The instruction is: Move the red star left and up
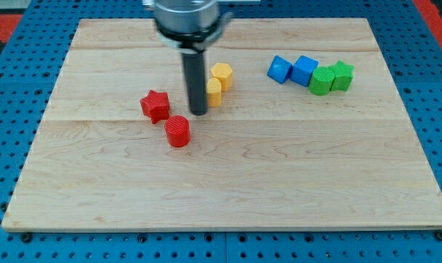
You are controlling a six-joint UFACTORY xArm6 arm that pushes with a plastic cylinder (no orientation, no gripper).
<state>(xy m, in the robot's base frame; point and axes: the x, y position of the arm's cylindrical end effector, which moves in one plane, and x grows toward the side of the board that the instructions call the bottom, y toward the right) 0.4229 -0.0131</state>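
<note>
My tip (199,112) sat just right of the red star (155,105), not touching; no gripper on this rig, just a rod. The rod hid part of one yellow block (215,93), so its shape was hard to tell. A red cylinder (177,131) lay just below.

My tip (199,112) rests on the wooden board (279,183), between the red star (155,106) and a yellow block (214,92).

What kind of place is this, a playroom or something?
Probably a robot test bench, not a playroom: a wooden board sits on a blue pegboard, and my tip stands between the red star and the yellow blocks.
</note>
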